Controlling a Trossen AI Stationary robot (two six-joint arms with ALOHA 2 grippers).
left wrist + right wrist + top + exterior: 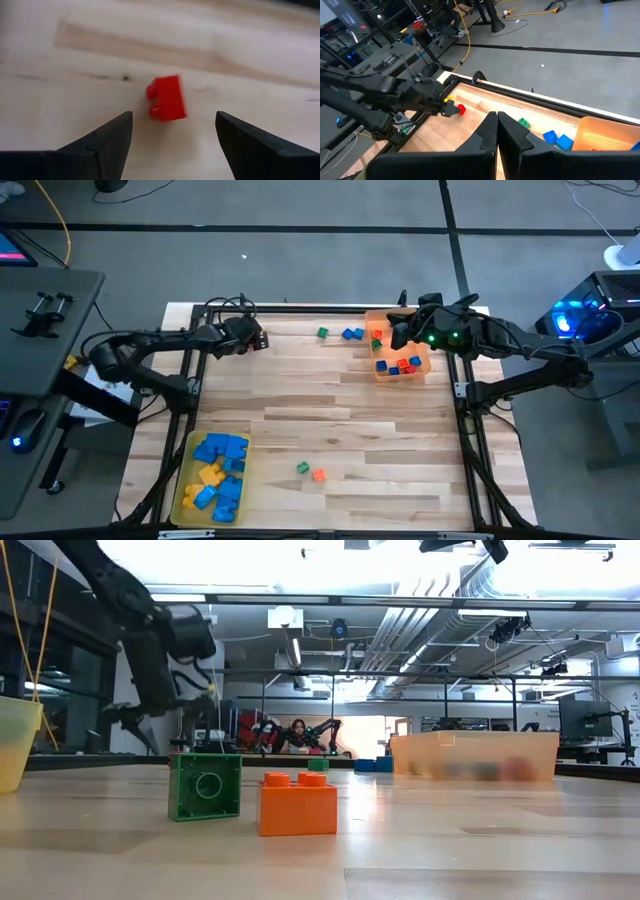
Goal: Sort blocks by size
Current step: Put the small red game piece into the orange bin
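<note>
1. Blocks: the larger blue and yellow blocks filled the yellow tray at the tabletop's 7 o'clock corner.
2. The left end effector hung at 11 o'clock, fingers spread wide and empty, over a red block.
3. The right end effector, fingers pressed together and empty, hovered over the orange tray at 1 o'clock.
4. Tiny green block and orange block sat side by side near 6 o'clock.

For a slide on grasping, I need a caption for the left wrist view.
Open left gripper poised over a small red block lying on its side on the wooden table.
</note>
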